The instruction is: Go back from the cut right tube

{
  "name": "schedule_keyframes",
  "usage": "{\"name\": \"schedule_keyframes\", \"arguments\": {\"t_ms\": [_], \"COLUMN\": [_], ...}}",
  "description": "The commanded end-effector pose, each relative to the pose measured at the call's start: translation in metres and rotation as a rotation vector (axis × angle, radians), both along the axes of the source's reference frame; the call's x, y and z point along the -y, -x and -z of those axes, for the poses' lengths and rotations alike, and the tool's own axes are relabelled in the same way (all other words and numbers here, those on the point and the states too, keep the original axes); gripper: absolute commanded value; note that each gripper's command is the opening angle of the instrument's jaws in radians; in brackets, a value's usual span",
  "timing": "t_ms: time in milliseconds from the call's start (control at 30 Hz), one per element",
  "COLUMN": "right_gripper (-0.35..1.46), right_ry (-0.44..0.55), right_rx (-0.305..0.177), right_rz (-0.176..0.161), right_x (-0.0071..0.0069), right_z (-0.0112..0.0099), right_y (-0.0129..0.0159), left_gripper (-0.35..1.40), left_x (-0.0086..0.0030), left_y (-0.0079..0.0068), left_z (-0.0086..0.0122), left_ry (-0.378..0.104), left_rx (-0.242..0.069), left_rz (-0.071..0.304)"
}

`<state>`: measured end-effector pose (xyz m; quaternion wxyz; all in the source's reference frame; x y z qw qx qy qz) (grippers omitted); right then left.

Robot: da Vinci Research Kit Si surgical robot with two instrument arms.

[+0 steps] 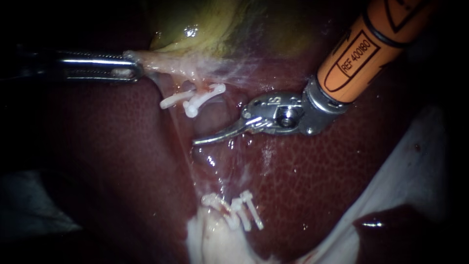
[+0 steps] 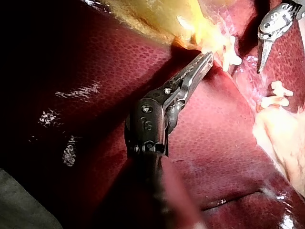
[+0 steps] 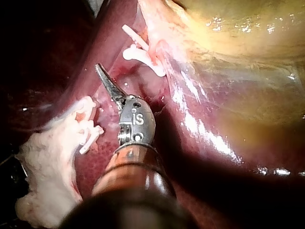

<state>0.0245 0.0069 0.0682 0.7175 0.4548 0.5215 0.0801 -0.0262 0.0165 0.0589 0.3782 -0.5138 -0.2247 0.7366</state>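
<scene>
The cut tube [image 1: 200,89] shows as a short pink stump just below the gallbladder [image 1: 205,24], carrying a cluster of white clips [image 1: 195,101]. Farther from the gallbladder, a second cluster of clips [image 1: 242,210] sits on the other stump, at the edge of a lump of pale fat [image 1: 215,239]. Bare liver [image 1: 317,171] lies in the gap between the two clusters. The stumps are crowded, so I cannot say for sure which strand is the right tube.

The right instrument [image 1: 217,135] lies over that gap, below the gallbladder and just beside the nearer clips. Its curved blades are pressed together into one thin hook and grip nothing. The tip seems to hang clear of both stumps.

The left instrument [image 1: 128,68] reaches the lower edge of the gallbladder. Its jaws are clamped on a pale fold of the gallbladder, and the fold is stretched taut towards the shaft. A white cloth [image 1: 415,156] lies beyond the liver, well away from the gallbladder.
</scene>
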Motion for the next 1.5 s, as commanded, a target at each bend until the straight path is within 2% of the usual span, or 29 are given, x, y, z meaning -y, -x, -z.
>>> {"name": "schedule_keyframes", "arguments": {"t_ms": [33,200,233,267,300,333,367,467,633,800,900,967,1133,1233,1400,1500], "right_gripper": [-0.35,-0.35,-0.18,0.44,0.81,1.05,1.23,1.42,1.43,1.45,1.45,1.45,1.45,1.45,1.45,1.45], "right_ry": [0.000,-0.010,-0.008,-0.002,0.006,0.009,0.024,0.033,0.039,0.122,0.196,0.244,0.411,0.486,0.538,0.561], "right_rx": [0.000,0.006,0.008,0.016,0.025,0.039,0.050,0.074,0.098,0.130,0.160,0.199,0.340,0.403,0.466,0.493], "right_rz": [0.000,0.001,-0.004,-0.019,-0.040,-0.062,-0.089,-0.131,-0.167,-0.264,-0.297,-0.296,-0.216,-0.192,-0.182,-0.190], "right_x": [-0.0001,0.0000,0.0000,0.0001,0.0001,0.0002,0.0002,0.0003,0.0008,0.0016,0.0017,0.0016,0.0022,0.0028,0.0029,0.0024], "right_z": [0.0000,0.0001,0.0001,0.0002,0.0003,0.0004,0.0005,0.0007,0.0012,0.0024,0.0033,0.0041,0.0061,0.0072,0.0089,0.0097], "right_y": [0.0001,0.0002,0.0002,0.0002,0.0002,0.0001,0.0001,0.0001,0.0011,0.0039,0.0056,0.0067,0.0094,0.0109,0.0126,0.0132], "left_gripper": [-0.35,-0.35,-0.35,-0.35,-0.35,-0.35,-0.35,-0.35,-0.35,-0.35,-0.35,-0.35,-0.35,-0.35,-0.35,-0.35], "left_x": [0.0000,0.0000,0.0000,0.0000,0.0000,0.0000,0.0000,0.0000,-0.0001,0.0000,0.0000,0.0000,0.0000,-0.0001,-0.0001,-0.0001], "left_y": [0.0000,0.0000,0.0000,0.0000,0.0000,0.0000,0.0000,0.0000,-0.0001,-0.0001,-0.0001,-0.0001,-0.0001,-0.0001,-0.0001,0.0001], "left_z": [0.0000,0.0000,0.0000,0.0000,0.0000,0.0000,0.0000,-0.0001,-0.0001,-0.0002,-0.0002,-0.0002,-0.0003,-0.0004,-0.0006,-0.0009], "left_ry": [0.000,0.000,0.000,0.000,0.000,0.000,0.000,0.000,0.000,0.000,0.000,0.000,0.000,0.001,0.001,0.003], "left_rx": [0.000,0.000,0.000,0.000,0.000,0.000,0.000,0.000,0.000,0.000,0.000,0.000,0.000,0.000,0.000,-0.001], "left_rz": [0.001,0.001,0.001,0.001,0.001,0.001,0.001,0.000,0.000,0.000,0.000,0.000,0.000,0.000,0.000,0.000]}}
